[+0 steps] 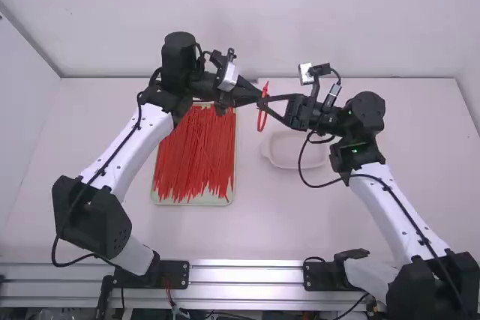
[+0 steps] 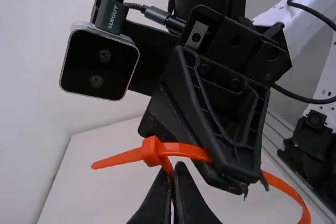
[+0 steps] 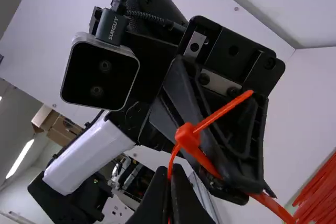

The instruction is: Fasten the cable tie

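Note:
A red cable tie (image 1: 262, 115) hangs in the air between both grippers, above the table's far middle, bent into a loop. In the left wrist view my left gripper (image 2: 172, 176) is shut on the strap just below the tie's head (image 2: 152, 153), and the tail (image 2: 286, 190) curves away past the right gripper (image 2: 223, 124). In the right wrist view my right gripper (image 3: 169, 176) is shut on the strap under the head (image 3: 186, 132), facing the left gripper (image 3: 220, 124). From above, the left gripper (image 1: 253, 97) and right gripper (image 1: 273, 107) meet tip to tip.
A flat tray (image 1: 232, 185) with many loose red cable ties (image 1: 196, 151) lies under the left arm. A white bowl (image 1: 291, 157) sits on the table below the right gripper. Open table lies to the front and both sides.

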